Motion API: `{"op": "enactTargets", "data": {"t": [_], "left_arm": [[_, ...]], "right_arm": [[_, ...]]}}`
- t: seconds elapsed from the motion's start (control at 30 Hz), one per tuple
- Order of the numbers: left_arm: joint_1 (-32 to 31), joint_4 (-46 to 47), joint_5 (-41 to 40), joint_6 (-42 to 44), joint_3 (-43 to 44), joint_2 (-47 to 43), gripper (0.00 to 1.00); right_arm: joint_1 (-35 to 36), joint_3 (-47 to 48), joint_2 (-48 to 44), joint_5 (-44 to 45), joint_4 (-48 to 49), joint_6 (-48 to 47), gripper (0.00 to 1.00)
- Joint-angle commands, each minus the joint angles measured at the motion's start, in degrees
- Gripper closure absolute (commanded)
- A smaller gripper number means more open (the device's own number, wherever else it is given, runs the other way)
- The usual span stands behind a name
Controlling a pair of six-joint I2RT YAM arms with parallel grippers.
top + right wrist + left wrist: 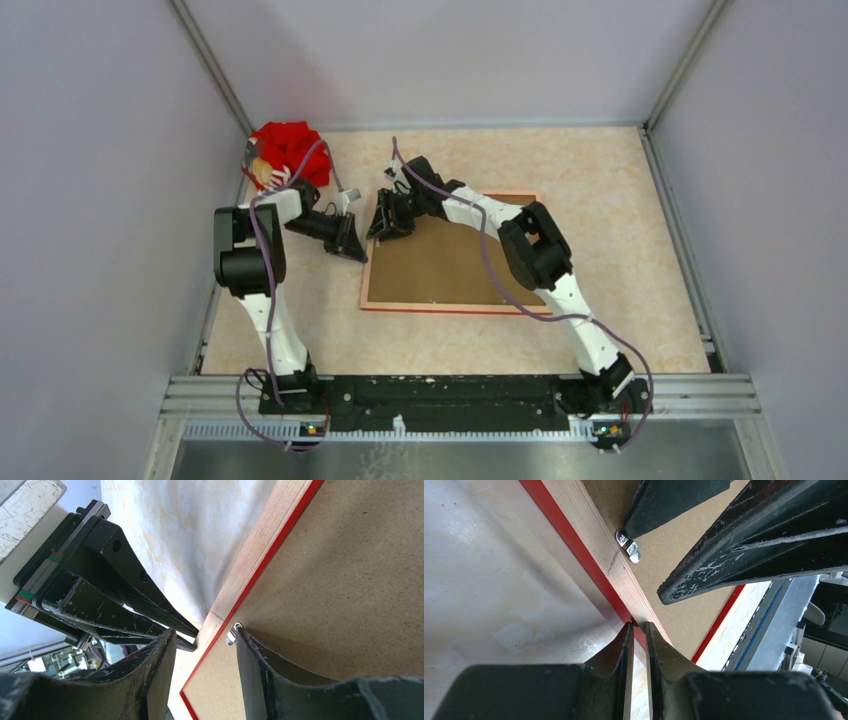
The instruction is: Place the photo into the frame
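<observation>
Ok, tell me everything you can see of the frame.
The frame lies face down flat on the table, a thin rectangle: pale wood back up, red along its edges. A brown panel fills it, with a metal clip on the left rail near its middle. The left fingers meet its outer edge there; the right fingers straddle that rail.

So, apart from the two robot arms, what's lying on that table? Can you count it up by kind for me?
Picture frame, lying back up: 1
Brown backing panel, set in the frame: 1
Red crumpled bundle, in the far left corner: 1
Total: 3
</observation>
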Motion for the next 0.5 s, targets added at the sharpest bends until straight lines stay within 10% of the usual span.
{"op": "enactTargets", "data": {"t": [0.0, 0.47], "left_arm": [[-0.3, 1.4, -2.2, 1.4, -0.6, -1.7, 0.81], [-0.2, 1.6, -2.1, 1.4, -0.9, -1.9, 0.81]], "right_arm": [[1.3, 1.2, 1.2, 0.6, -0.7, -0.8, 0.53], [1.6, -15.9, -7.2, 7.7, 13.7, 7.9, 0.54]]}}
